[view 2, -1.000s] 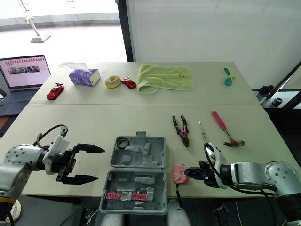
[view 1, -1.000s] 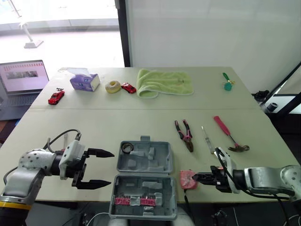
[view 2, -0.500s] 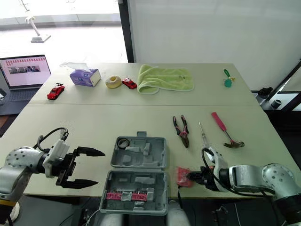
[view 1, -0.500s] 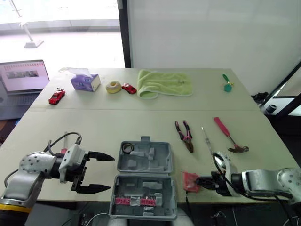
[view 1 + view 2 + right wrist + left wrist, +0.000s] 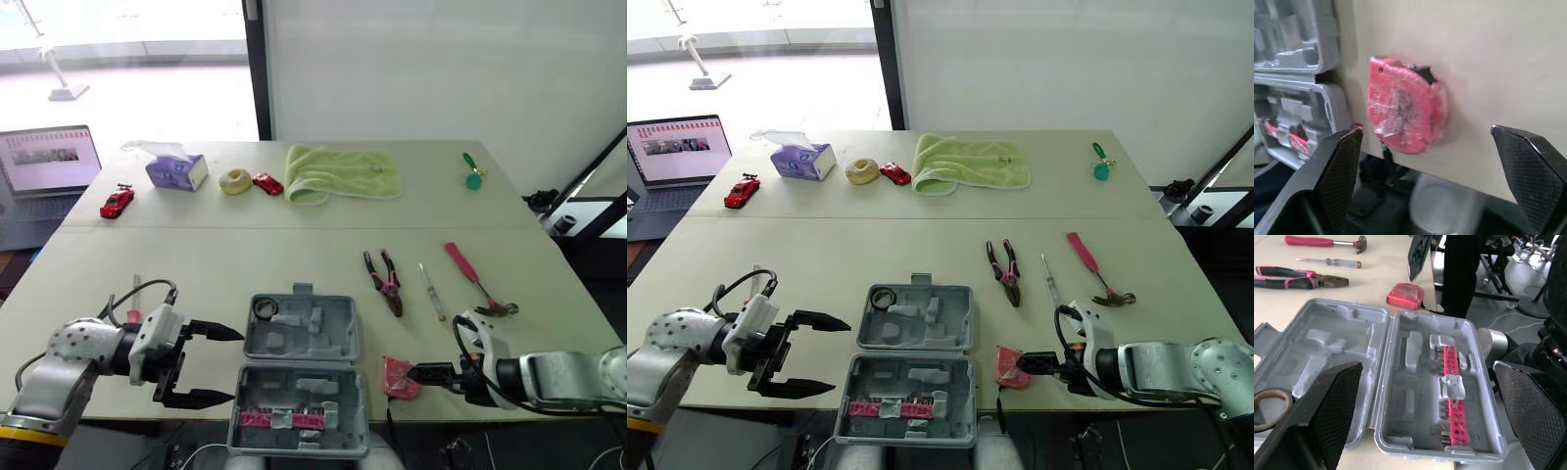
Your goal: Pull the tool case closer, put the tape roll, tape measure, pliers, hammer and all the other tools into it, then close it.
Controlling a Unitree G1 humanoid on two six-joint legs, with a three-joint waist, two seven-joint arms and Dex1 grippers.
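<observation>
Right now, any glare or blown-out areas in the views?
Left eye view: window behind the table is nearly white; table is evenly lit, with no hard shadows under the tools. Right wrist view: tape measure shows a soft sheen, no harsh glare.

toy cars x2 [image 5: 117,202] [image 5: 266,182]; case x1 [image 5: 338,338]; pliers x1 [image 5: 389,286]

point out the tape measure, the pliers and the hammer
tape measure [image 5: 1403,110], right wrist view, middle of its red body
pliers [image 5: 390,289], left eye view, near the joint where the handles meet
hammer [image 5: 460,262], left eye view, on the pink handle
</observation>
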